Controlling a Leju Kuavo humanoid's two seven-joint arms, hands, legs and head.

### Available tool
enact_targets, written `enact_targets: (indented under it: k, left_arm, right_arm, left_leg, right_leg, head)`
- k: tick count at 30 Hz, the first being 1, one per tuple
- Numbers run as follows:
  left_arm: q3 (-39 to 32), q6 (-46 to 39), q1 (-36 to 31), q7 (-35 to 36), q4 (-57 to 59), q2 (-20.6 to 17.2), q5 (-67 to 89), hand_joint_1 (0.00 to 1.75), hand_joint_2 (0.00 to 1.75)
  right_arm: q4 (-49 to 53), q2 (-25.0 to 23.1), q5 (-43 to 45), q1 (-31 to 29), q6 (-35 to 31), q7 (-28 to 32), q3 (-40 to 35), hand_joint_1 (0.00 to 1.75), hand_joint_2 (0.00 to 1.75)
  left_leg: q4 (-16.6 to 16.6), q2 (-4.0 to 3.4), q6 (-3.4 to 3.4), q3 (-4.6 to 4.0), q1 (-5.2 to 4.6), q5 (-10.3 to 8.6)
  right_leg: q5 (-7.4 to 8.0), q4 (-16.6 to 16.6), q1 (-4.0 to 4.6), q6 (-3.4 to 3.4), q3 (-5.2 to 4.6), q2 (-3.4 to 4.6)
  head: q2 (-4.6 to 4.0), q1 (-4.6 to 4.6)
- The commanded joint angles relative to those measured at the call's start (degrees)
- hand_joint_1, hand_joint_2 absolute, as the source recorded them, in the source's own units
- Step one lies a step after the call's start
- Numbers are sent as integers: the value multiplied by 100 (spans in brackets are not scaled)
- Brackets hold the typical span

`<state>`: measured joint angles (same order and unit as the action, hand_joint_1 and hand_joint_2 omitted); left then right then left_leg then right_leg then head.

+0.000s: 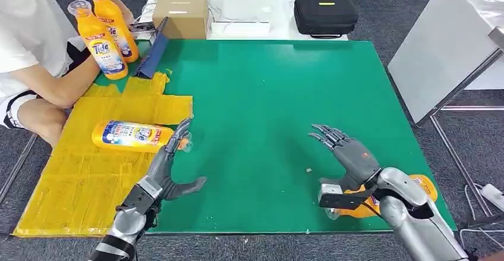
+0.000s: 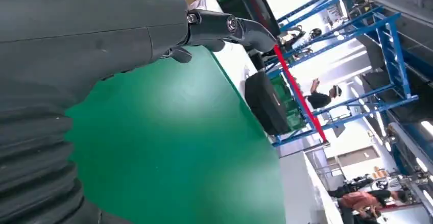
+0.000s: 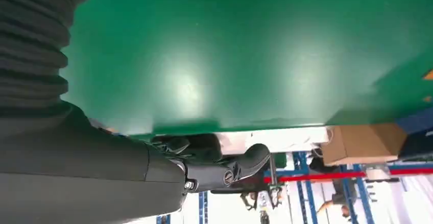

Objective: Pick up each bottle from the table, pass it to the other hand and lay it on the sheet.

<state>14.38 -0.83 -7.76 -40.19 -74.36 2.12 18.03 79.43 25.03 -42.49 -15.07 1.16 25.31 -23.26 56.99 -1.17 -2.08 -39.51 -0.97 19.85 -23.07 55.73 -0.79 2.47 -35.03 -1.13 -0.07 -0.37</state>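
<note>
Head view: one bottle (image 1: 132, 136) lies on its side on the yellow sheet (image 1: 83, 178), long axis across the table, cap end at the fingertips of the left hand (image 1: 169, 169), which is spread and holds nothing. Right hand (image 1: 347, 154) also spread and empty over the green mat (image 1: 267, 106); another bottle (image 1: 416, 191) lies just behind its wrist at the near-right edge, so the right hand is judged nearer for the next pick.

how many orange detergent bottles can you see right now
4. Two upright bottles beside the seated person, one lying bottle on the yellow sheet, one near bottle mostly hidden behind the right arm.
</note>
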Motion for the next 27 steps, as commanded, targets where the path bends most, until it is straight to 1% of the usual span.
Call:
enact_targets:
  k: [1,3,4,5,6,7,8,9,11,12,13,14,15,16,17,18,19,20,22,23,24,25,26,27]
  left_arm:
    - [-260,122,-370,19,455,165,-93,0,175]
    - [-291,180,-393,19,484,190,-107,0,175]
    - [-287,156,-406,19,499,196,-90,0,175]
    - [-285,145,-411,19,487,212,-73,0,175]
    - [-282,172,-413,19,465,220,-93,0,175]
    - [-279,172,-418,19,459,233,-82,0,175]
    - [-280,172,-423,19,464,235,-78,0,175]
    - [-280,172,-423,19,464,235,-78,0,175]
    - [-283,170,-424,19,463,233,-76,0,175]
    - [-283,170,-424,19,463,233,-76,0,175]
    - [-278,190,-427,19,442,233,-77,0,175]
    - [-279,212,-440,19,445,241,-86,0,175]
    - [-283,205,-446,19,447,247,-82,0,175]
    - [-281,179,-450,19,448,251,-57,0,175]
    - [-311,130,-414,19,417,274,-16,0,175]
    - [-336,142,-379,19,374,281,-14,0,175]
    - [-363,150,-345,19,325,285,-13,0,175]
    - [-373,160,-332,19,310,284,-10,0,175]
    - [-373,160,-332,19,310,284,-10,0,175]
    - [-373,160,-332,19,310,284,-10,0,175]
    - [-373,160,-332,19,310,284,-10,0,175]
    - [-376,164,-334,19,311,282,-11,0,175]
    - [-387,159,-331,19,310,289,-8,0,175]
    - [-388,158,-325,19,303,288,1,0,175]
  right_arm:
    - [864,968,482,404,537,410,669,0,175]
    - [1077,1066,536,601,652,468,849,0,175]
    - [1155,1106,548,693,693,483,913,0,175]
    - [1276,1162,541,845,711,487,1015,0,175]
    - [1355,1205,538,959,726,496,1081,0,175]
    - [1404,1229,538,1069,746,510,1155,0,175]
    - [1425,1238,538,1099,745,511,1174,0,175]
    - [1425,1238,538,1099,745,511,1174,0,175]
    - [1433,1220,538,1099,744,509,1166,0,175]
    - [1433,1220,538,1099,744,509,1166,0,175]
    - [1458,1226,518,1128,757,522,1189,0,175]
    - [1516,1287,520,1214,771,540,1231,0,175]
    - [1572,1322,544,1303,796,550,1291,0,175]
    - [1640,1352,551,1427,795,548,1395,0,175]
    - [1787,1379,481,1734,758,465,1630,0,175]
    - [1873,1382,437,1922,743,456,1780,0,175]
    - [1995,1370,386,2166,729,448,1967,0,175]
    - [2038,1364,369,2261,726,453,2032,0,175]
    - [2038,1364,369,2261,726,453,2032,0,175]
    - [2038,1364,369,2261,726,453,2032,0,175]
    - [2038,1364,369,2261,726,453,2032,0,175]
    - [2038,1342,355,2232,731,453,2021,0,175]
    - [2042,1348,311,2242,738,435,2027,0,175]
    - [2063,1375,303,2310,740,427,2065,0,175]
  left_leg:
    - [3,37,11,11,1,5]
    - [14,53,19,35,7,22]
    - [5,39,12,20,4,11]
    - [10,35,16,32,6,20]
    - [2,28,10,16,3,9]
    - [7,34,14,28,6,18]
    - [0,29,6,13,3,10]
    - [7,35,14,31,6,22]
    - [0,22,6,14,3,12]
    - [7,24,15,35,6,25]
    - [1,13,9,20,4,15]
    - [6,15,15,36,6,25]
    - [1,17,10,23,4,16]
    - [3,20,13,29,6,20]
    - [8,37,18,40,7,27]
    - [9,32,20,46,10,30]
    - [1,36,12,30,6,18]
    - [4,51,15,44,9,26]
    - [-4,26,4,19,3,12]
    - [2,26,10,35,5,25]
    - [1,15,7,21,4,21]
    - [7,14,14,42,6,35]
    - [2,12,6,30,2,29]
    - [8,13,14,48,6,42]
  right_leg:
    - [-15,6,-2,-6,17,-25]
    - [-33,9,1,-10,49,-33]
    - [-19,2,0,-6,32,-26]
    - [-25,4,1,-8,45,-18]
    - [-14,0,0,-5,27,-18]
    - [-22,2,2,-8,43,-19]
    - [-12,-1,0,-6,23,-19]
    - [-23,2,2,-10,43,-20]
    - [-11,-3,2,-5,24,-12]
    - [-22,1,3,-11,45,-7]
    - [-11,-3,2,-7,27,-3]
    - [-19,-1,3,-11,43,1]
    - [-12,-3,2,-7,29,-6]
    - [-16,-1,3,-10,36,-6]
    - [-27,3,3,-12,50,-19]
    - [-29,2,5,-13,56,-15]
    - [-22,-4,3,-9,40,-25]
    - [-32,-4,5,-11,57,-34]
    - [-14,-8,1,-4,29,-17]
    - [-25,-5,2,-7,47,-11]
    - [-21,-4,2,4,34,-3]
    - [-32,-1,3,0,55,4]
    - [-23,-4,2,3,41,3]
    - [-33,-1,3,-1,59,7]
  head:
    - [0,0]
    - [0,2]
    - [0,0]
    - [0,0]
    - [0,2]
    - [0,2]
    - [0,0]
    - [0,0]
    - [0,2]
    - [0,0]
    - [2,0]
    - [0,0]
    - [0,0]
    - [0,0]
    - [0,0]
    - [0,0]
    - [0,0]
    - [0,0]
    - [2,0]
    - [0,0]
    - [0,2]
    - [0,0]
    - [0,0]
    - [0,-2]
